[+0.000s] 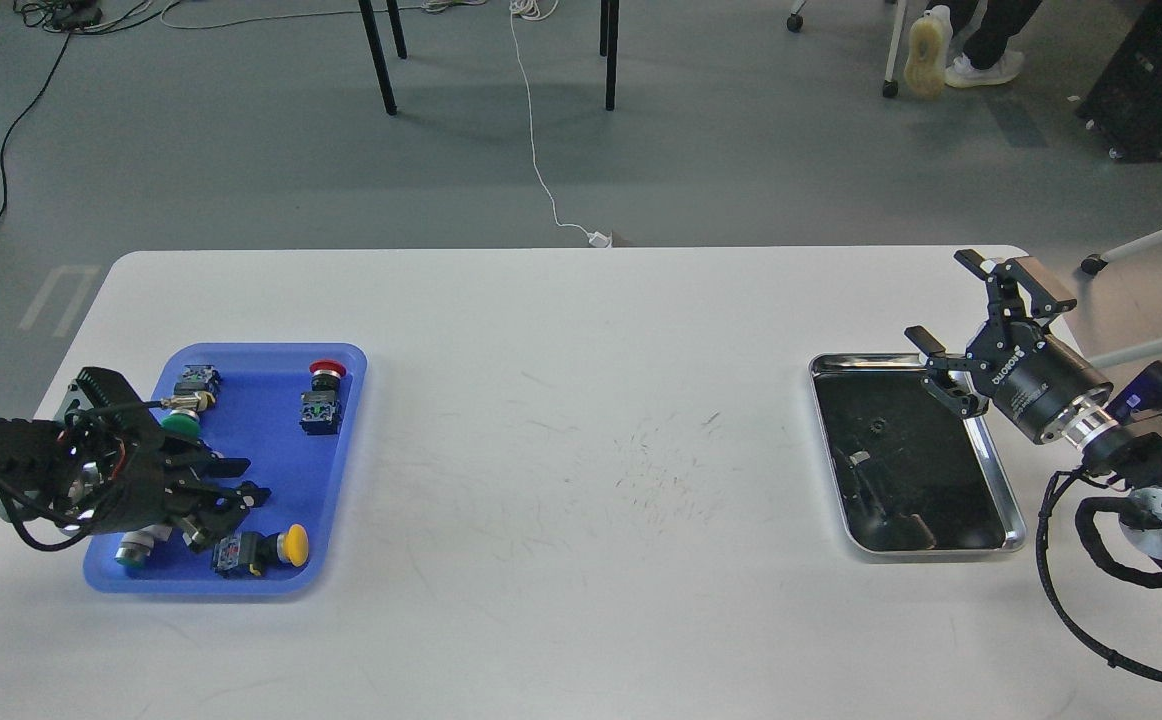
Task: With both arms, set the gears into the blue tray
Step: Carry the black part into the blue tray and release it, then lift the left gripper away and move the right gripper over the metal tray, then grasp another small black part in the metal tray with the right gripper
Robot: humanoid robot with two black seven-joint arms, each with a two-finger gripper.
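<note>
— Over on the right side of the bench, what sits in the steel tray?
— One small black gear lies on its dark floor, toward the far half. The right claw hangs above the tray's far right corner, fingers spread wide, holding nothing.
— And the left side?
— The blue tray lies near the bench's left edge. It carries push-button switches: a red-capped one, a yellow-capped one, a green-capped one. No gear is visible in it.
— The left claw?
— The left claw is low over the tray's near left part, just beside the yellow switch. Its fingers are dark and parted wide; I cannot tell what they hold.
</note>
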